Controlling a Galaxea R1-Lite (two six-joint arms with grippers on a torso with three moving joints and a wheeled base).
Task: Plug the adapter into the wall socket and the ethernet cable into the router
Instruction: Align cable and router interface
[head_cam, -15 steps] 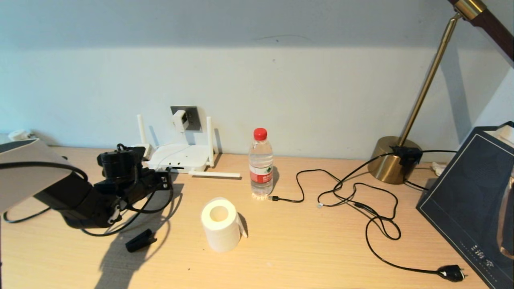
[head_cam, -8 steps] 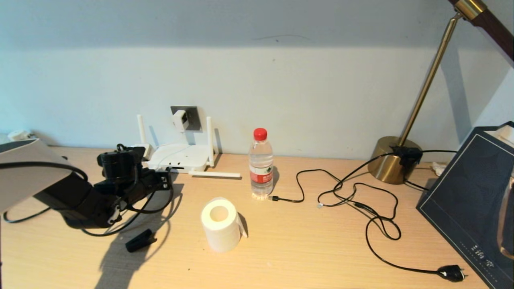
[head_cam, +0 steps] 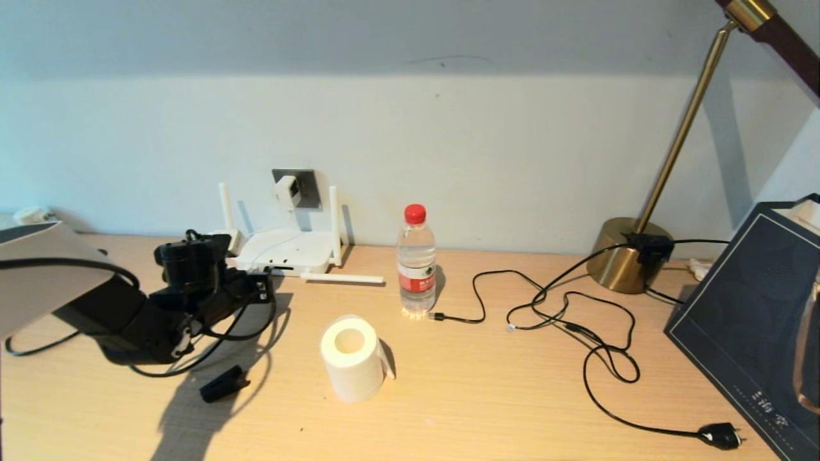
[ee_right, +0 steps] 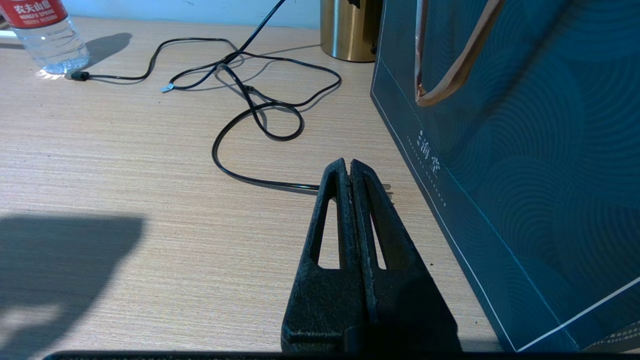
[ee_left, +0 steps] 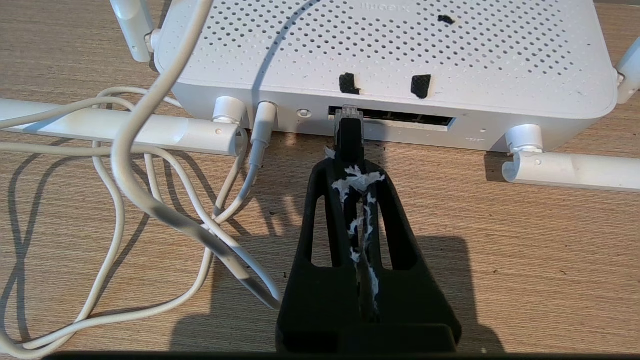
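From the head camera the left gripper is mostly lost behind the bulk of its own black arm, so you can't really see its tip or the cable plug from there. The wrist camera sorts it out: the left gripper has its jaws pinched tight on the ethernet cable, whose clear plug end sits right at the left end of the router's dark port strip. Whether it's fully seated I can't tell. There are shreds of white stuff stuck along the fingers.

The router is a flat white perforated box against the wall, two antennas upright, others folded flat on the desk. A white cord loops in a tangle beside it and a white barrel plug is already in its front edge. Above it, the adapter sits in the grey wall socket, covering its left part.

The right gripper is parked low over the desk beside a dark teal bag, jaws pressed together with nothing in them. It doesn't show in the head camera. The bag is cut off at the edge, as is the brass lamp.
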